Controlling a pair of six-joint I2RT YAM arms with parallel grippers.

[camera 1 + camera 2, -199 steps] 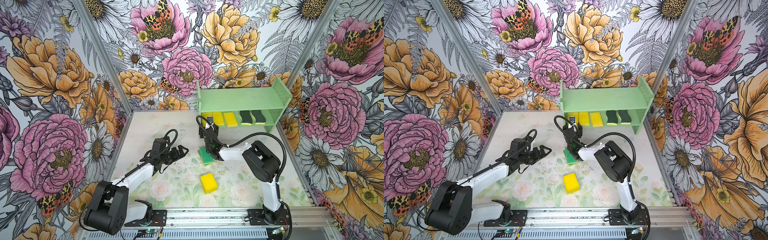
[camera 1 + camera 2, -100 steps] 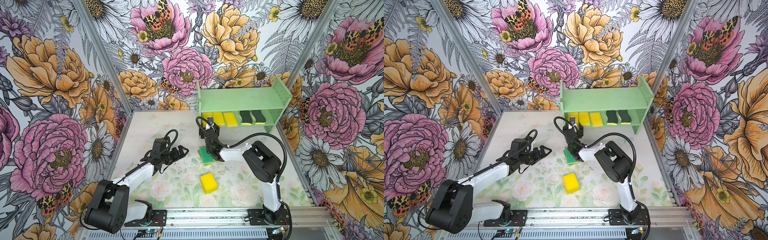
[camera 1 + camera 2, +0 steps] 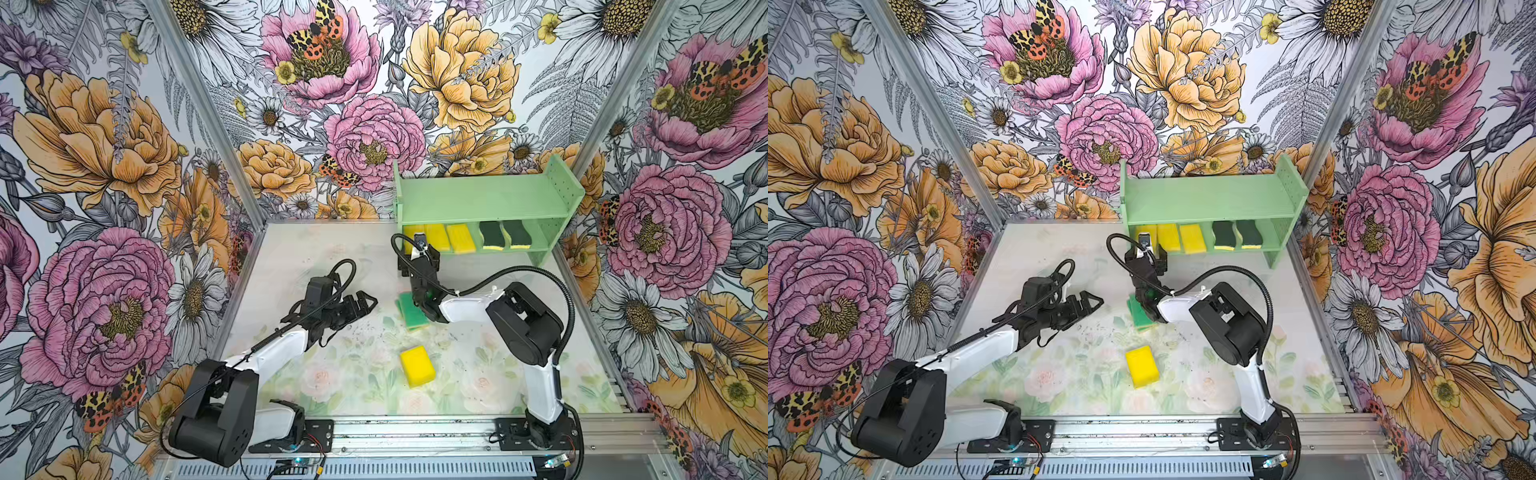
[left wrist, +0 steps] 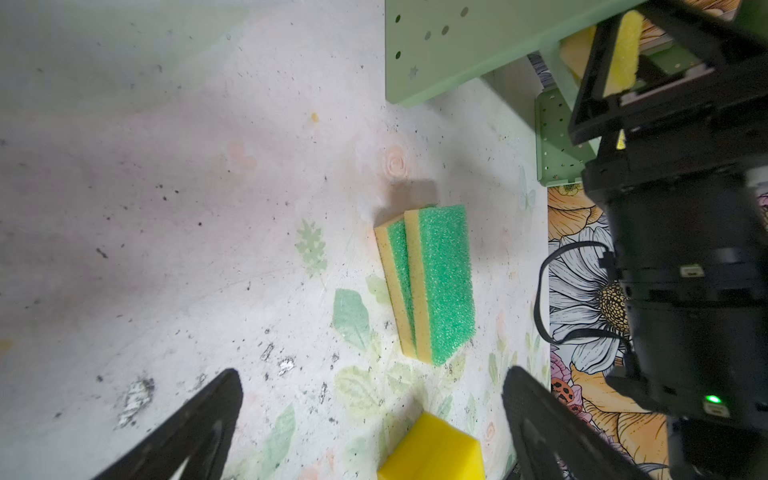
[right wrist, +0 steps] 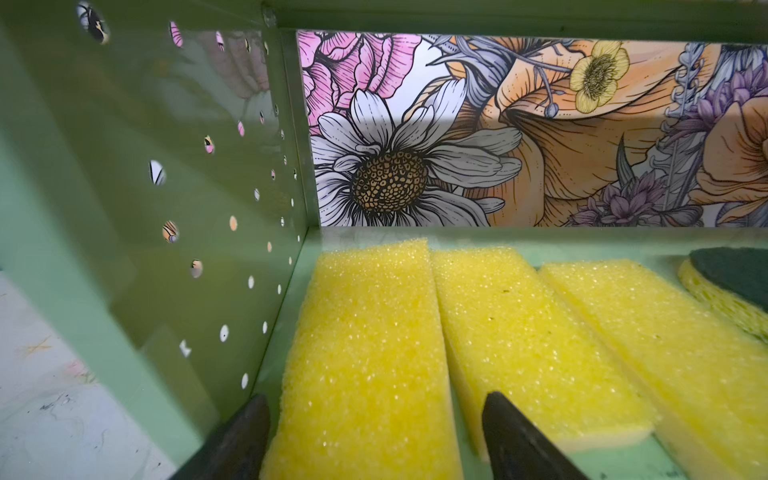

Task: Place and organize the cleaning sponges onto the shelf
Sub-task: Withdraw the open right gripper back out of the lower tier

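Currently the right gripper [image 5: 370, 419] reaches into the shelf's [image 3: 478, 199] lower tier, its jaws spread loosely on either side of the end yellow sponge [image 5: 365, 332] lying there. The left gripper [image 4: 372, 386] hovers wide open and empty near two green-topped sponges [image 4: 444, 282] on the table [image 3: 316, 257].

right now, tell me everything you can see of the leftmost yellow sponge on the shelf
The leftmost yellow sponge is a plain rectangular block of coarse, porous foam. It lies flat on the shelf's lower tier, beside the perforated side panel, a second yellow sponge alongside. The right gripper's fingers straddle its near end, apparently not squeezing.
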